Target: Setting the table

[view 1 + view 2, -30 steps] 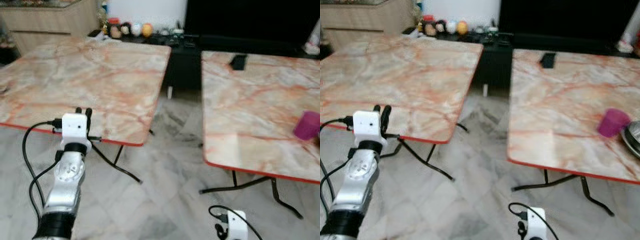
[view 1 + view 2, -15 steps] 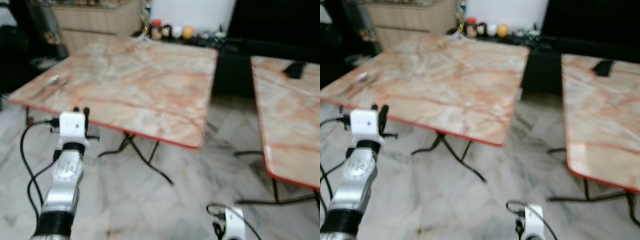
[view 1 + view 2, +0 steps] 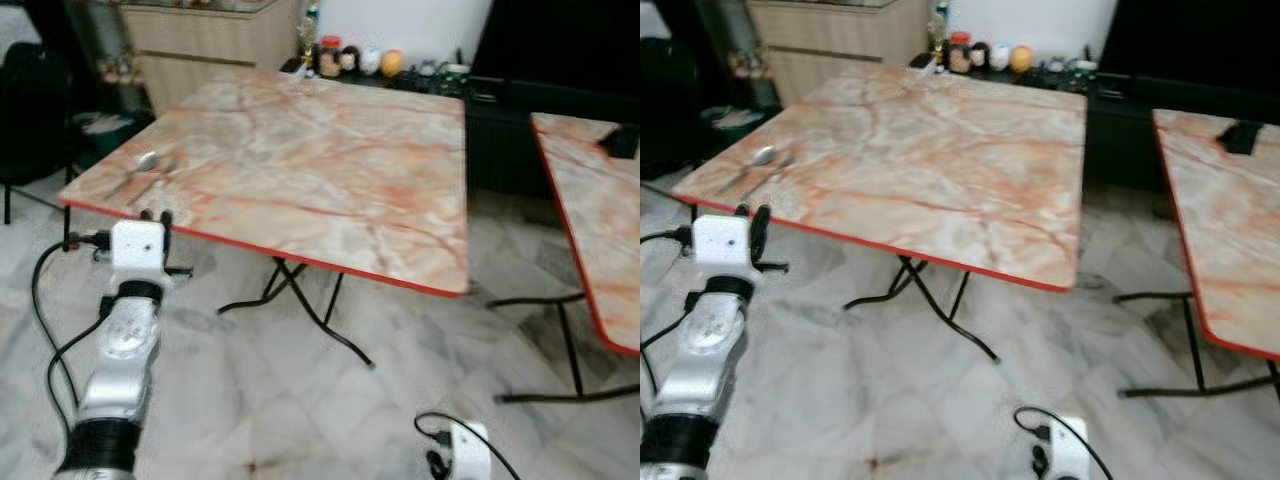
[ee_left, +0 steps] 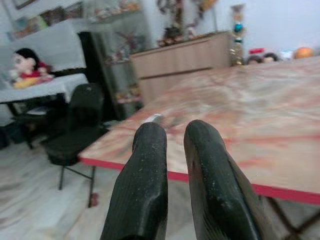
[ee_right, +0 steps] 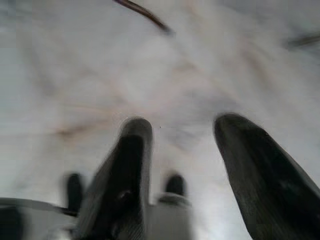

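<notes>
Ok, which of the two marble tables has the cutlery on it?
The left table, the one in front of the left gripper. A spoon lies near its left corner. The right table shows a dark object at its far end.

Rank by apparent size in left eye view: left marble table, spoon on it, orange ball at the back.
1. Left marble table, by far the largest.
2. Spoon near the table's left corner.
3. Orange ball, but it sits farther from the camera, so its rank against the spoon is unsure.
</notes>
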`<state>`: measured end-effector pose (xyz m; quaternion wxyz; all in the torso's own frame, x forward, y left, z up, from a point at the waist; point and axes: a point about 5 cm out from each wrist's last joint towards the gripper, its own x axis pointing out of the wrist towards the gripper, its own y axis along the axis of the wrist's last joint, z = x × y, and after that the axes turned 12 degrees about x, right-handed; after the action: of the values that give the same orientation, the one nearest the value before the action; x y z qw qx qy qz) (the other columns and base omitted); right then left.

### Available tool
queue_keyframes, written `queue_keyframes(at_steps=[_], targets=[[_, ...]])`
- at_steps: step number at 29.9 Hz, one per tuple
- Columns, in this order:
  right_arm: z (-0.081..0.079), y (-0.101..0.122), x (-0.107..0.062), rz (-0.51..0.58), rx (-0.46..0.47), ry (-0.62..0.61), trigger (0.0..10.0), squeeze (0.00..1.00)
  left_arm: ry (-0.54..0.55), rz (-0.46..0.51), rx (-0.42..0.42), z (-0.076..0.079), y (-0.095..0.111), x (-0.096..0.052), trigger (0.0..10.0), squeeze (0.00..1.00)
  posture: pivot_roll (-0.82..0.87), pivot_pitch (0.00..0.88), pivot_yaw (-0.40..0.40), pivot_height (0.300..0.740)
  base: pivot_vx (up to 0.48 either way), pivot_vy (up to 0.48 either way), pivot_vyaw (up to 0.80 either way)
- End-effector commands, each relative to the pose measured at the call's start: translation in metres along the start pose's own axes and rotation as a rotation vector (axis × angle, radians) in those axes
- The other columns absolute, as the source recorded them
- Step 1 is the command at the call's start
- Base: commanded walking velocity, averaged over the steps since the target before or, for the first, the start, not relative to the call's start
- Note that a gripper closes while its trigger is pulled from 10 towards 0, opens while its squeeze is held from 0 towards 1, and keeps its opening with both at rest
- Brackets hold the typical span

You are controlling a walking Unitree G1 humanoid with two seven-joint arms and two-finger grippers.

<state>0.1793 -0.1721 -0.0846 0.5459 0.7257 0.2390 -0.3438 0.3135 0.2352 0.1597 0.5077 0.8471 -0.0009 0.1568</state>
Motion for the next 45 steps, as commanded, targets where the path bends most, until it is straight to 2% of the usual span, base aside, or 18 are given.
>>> queue_keyframes(at_steps=[1,9,16,17,22,33,35,40,42,45], targets=[[0.011,0.000,-0.002,0.003,0.009,-0.033,10.0,0.00,-0.024,0.008,-0.017,0.008,0.003,0.000,10.0,0.00,0.04,0.000,-0.016,0.740,0.000,0.360,0.00],[0.012,-0.001,-0.001,-0.007,0.012,-0.042,10.0,0.00,-0.041,-0.060,-0.028,0.010,-0.015,-0.005,10.0,0.00,0.04,0.000,-0.015,0.740,0.000,0.359,-0.26],[0.011,-0.001,-0.002,-0.001,0.017,-0.042,10.0,0.00,-0.129,-0.155,0.004,0.021,-0.042,-0.017,10.0,0.00,0.04,0.000,-0.013,0.740,0.000,0.357,-0.43],[0.011,0.000,-0.002,0.000,0.011,-0.042,10.0,0.00,-0.157,-0.196,0.015,0.025,-0.052,-0.022,10.0,0.00,0.05,0.000,-0.012,0.740,0.000,0.345,0.00],[0.011,0.000,-0.002,0.001,0.014,-0.046,10.0,0.00,-0.205,-0.285,0.038,0.032,-0.075,-0.035,10.0,0.00,0.04,0.000,-0.013,0.740,0.000,0.338,0.00],[0.012,-0.001,-0.002,-0.002,0.012,-0.050,10.0,0.00,-0.308,-0.443,0.076,0.049,-0.109,-0.063,10.0,0.00,0.04,0.000,-0.016,0.740,0.000,0.360,0.00],[0.012,-0.001,-0.002,-0.003,0.007,-0.047,10.0,0.00,-0.374,-0.525,0.097,0.060,-0.122,-0.078,10.0,0.00,0.05,0.000,-0.017,0.740,0.000,0.384,0.00],[0.011,-0.001,-0.002,-0.003,0.011,-0.046,10.0,0.00,-0.424,-0.580,0.119,0.067,-0.131,-0.090,10.0,0.00,0.04,0.000,-0.016,0.740,0.000,0.379,0.00],[0.011,-0.001,-0.002,-0.003,0.012,-0.047,10.0,0.00,-0.454,-0.639,0.140,0.070,-0.140,-0.102,10.0,0.00,0.05,0.000,-0.016,0.740,0.000,0.375,0.00],[0.012,-0.001,-0.002,-0.002,0.012,-0.048,10.0,0.00,-0.472,-0.667,0.157,0.070,-0.144,-0.109,10.0,0.00,0.05,0.000,-0.016,0.740,0.000,0.370,0.00]])
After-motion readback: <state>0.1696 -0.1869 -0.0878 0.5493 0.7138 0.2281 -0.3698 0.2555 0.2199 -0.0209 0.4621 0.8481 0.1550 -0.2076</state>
